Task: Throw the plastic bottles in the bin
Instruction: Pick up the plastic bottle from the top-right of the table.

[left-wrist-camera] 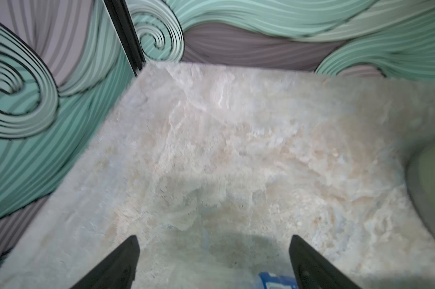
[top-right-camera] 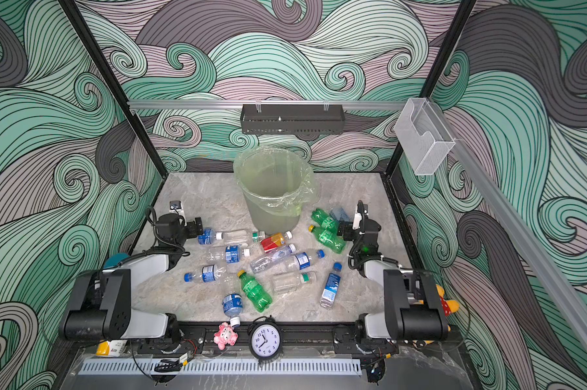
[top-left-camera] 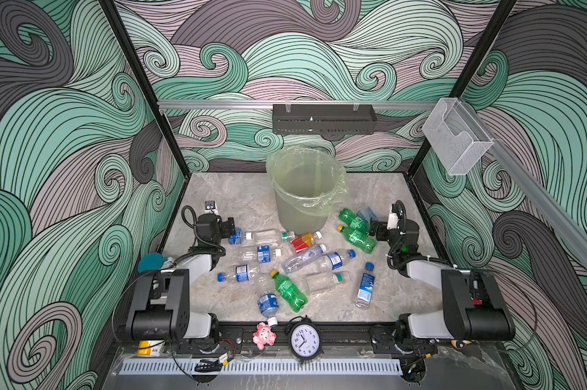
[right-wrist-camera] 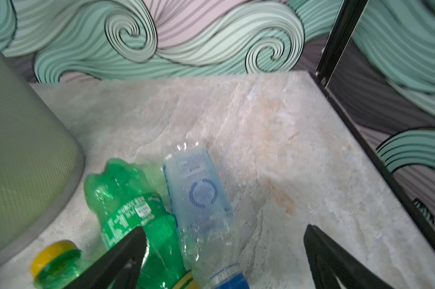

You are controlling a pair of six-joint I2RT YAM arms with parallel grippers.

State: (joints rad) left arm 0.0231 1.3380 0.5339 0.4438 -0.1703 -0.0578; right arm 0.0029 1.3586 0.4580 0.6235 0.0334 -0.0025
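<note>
Though unseen overhead, right-wrist blue cap [right-wrist-camera: 229, 279].

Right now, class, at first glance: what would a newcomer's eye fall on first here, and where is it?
The tall grey bin with its pale green liner stands towards the back of the marble table, and the plastic bottles lie scattered in front of it, none seen inside. At either side of the heap the left gripper and right gripper hang open, holding nothing. Swirling green wave walls surround everything.
</note>
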